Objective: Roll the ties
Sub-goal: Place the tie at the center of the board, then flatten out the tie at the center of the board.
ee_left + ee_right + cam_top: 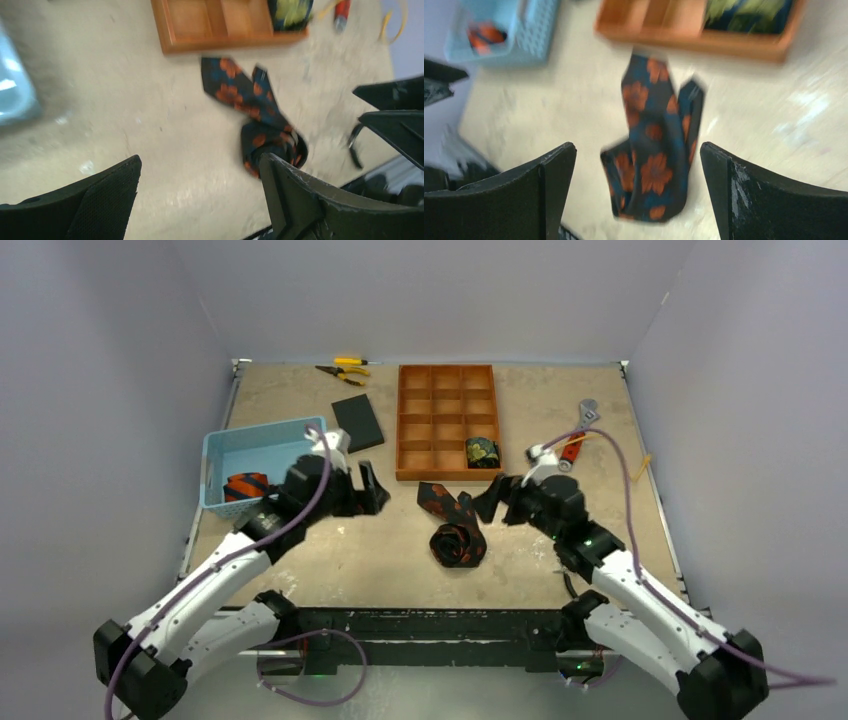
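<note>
A dark tie with red-orange flowers (457, 540) lies mid-table, its near end coiled into a loose roll and its tail (438, 498) stretching toward the tray. My left gripper (368, 490) hovers open to the left of it, and its right finger (300, 200) hides part of the roll (272, 142). My right gripper (495, 502) is open on the tie's right side, and the roll (651, 175) shows between its fingers, untouched. A rolled green-gold tie (482, 451) sits in a tray compartment. A navy tie with orange stripes (245, 486) lies in the blue basket.
The wooden compartment tray (400, 420) stands behind the tie and the blue basket (262, 435) is at the left. A black pad (357, 423) and yellow pliers (345, 368) lie at the back. A red-handled wrench (570, 448) and a yellow cord (640, 465) are at the right.
</note>
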`<action>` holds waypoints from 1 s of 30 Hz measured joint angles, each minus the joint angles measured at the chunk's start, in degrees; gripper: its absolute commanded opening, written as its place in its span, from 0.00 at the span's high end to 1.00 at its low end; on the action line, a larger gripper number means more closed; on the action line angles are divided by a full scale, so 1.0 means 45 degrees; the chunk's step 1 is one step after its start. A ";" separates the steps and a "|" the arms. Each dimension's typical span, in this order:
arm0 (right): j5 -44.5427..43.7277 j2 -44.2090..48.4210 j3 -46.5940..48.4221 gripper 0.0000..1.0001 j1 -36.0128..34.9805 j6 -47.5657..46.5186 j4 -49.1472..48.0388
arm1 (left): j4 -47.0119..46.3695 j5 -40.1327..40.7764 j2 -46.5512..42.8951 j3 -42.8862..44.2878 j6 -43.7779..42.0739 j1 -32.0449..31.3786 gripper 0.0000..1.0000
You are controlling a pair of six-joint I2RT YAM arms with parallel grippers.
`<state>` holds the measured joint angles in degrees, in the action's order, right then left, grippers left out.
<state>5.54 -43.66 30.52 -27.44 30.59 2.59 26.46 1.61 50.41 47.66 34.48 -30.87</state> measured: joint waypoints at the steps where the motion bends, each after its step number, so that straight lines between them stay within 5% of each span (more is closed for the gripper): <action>1: -0.0092 -0.0515 -0.0253 0.01 -0.0495 0.0039 0.0199 | -0.0199 -0.0034 0.0175 -0.0505 0.0107 -0.0442 0.15; 8: -0.2778 -0.3842 0.0223 0.01 -0.5940 0.1146 0.1880 | -0.1962 0.0073 0.1321 -0.3458 0.1399 -0.2905 0.17; 15: -0.6008 -0.7601 0.1972 0.04 -0.7402 0.2594 0.3181 | -0.3313 0.0452 0.0816 -0.4755 0.2458 -0.3254 0.18; 17: -0.6679 -0.8655 0.2336 0.19 -0.7461 0.3002 0.3502 | -0.3483 0.0563 0.0583 -0.4925 0.2594 -0.3254 0.18; 20: -0.7363 -0.9476 0.2710 0.57 -0.7495 0.3225 0.3735 | -0.3580 0.0753 0.0311 -0.5124 0.2783 -0.3259 0.18; 25: -0.7291 -0.8529 0.2691 0.94 -0.7184 0.3104 0.3730 | -0.3531 0.1151 -0.0253 -0.5285 0.2890 -0.3259 0.18; 30: -0.4852 -0.4556 0.2458 1.00 -0.5911 0.2001 0.2569 | -0.3293 0.2025 -0.1321 -0.5275 0.2871 -0.3259 0.15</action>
<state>-16.29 -64.16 41.58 -54.04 39.59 14.15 11.64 10.72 44.47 23.92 47.40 -45.54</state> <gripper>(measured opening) 0.062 0.828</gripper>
